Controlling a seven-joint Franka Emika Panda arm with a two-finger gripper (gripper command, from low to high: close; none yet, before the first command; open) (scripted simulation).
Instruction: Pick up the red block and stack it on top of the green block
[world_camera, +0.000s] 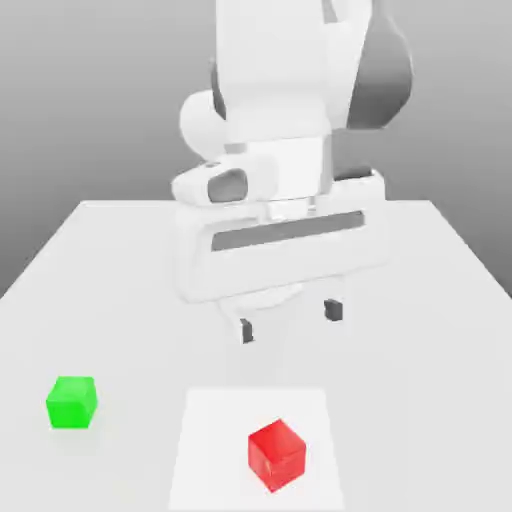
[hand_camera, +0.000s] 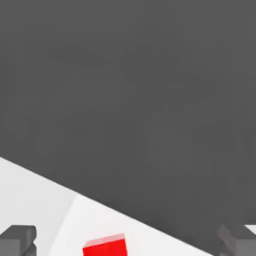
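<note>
1. Jaws of the gripper (world_camera: 290, 321) hang above the tabletop (world_camera: 420, 330) with nothing between them; the two dark fingertips (world_camera: 246, 331) stand well apart, so the jaws are spread wide.
2. In the exterior view the white arm (world_camera: 290, 90) rises behind the hand and covers the middle of the far side of the tabletop.
3. The red block (world_camera: 276, 455) sits on the tabletop nearer the camera than the gripper, a little toward the exterior view's left of the midpoint between the fingertips, and is not touched by either finger.
4. It rests on a paler rectangular patch (world_camera: 215, 450) of the tabletop, turned so that one corner edge faces the camera.
5. The green block (world_camera: 71, 402) sits on the tabletop toward the exterior view's left, well apart from the red block and off the paler patch.
6. In the hand view the red block (hand_camera: 105, 246) shows between the two grey fingertips (hand_camera: 18, 239), clear of both, resting on the pale surface, with dark grey background beyond the tabletop edge (hand_camera: 115, 206).
</note>
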